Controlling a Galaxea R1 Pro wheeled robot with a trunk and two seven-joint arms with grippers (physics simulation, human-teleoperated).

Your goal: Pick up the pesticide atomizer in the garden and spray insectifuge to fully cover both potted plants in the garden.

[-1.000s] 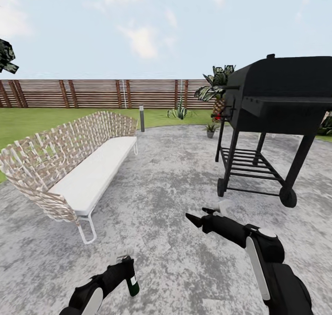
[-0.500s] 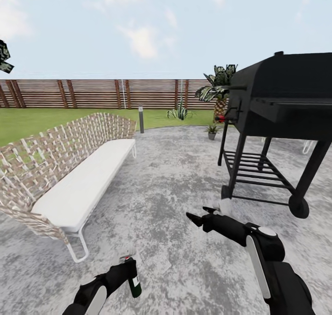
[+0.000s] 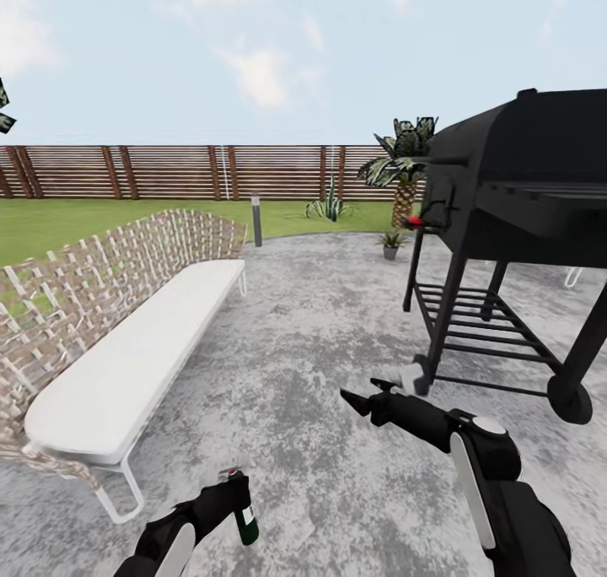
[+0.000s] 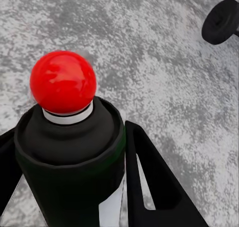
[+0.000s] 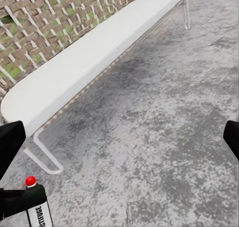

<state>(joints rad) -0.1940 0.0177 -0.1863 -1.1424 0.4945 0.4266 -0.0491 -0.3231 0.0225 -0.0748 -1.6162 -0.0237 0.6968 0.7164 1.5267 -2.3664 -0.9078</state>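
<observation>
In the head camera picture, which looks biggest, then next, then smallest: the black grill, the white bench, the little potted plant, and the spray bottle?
1. Bench and grill: about alike, too close to rank.
2. Pesticide atomizer.
3. Potted plant, about the atomizer's size in the picture but far off, so truly bigger.

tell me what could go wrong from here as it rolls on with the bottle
The grill stands close on the right, so the empty right gripper or its arm might clip the frame. The left gripper holds the pesticide atomizer low and tilted; a jolt could slip it. The potted plant is still far off.
</observation>
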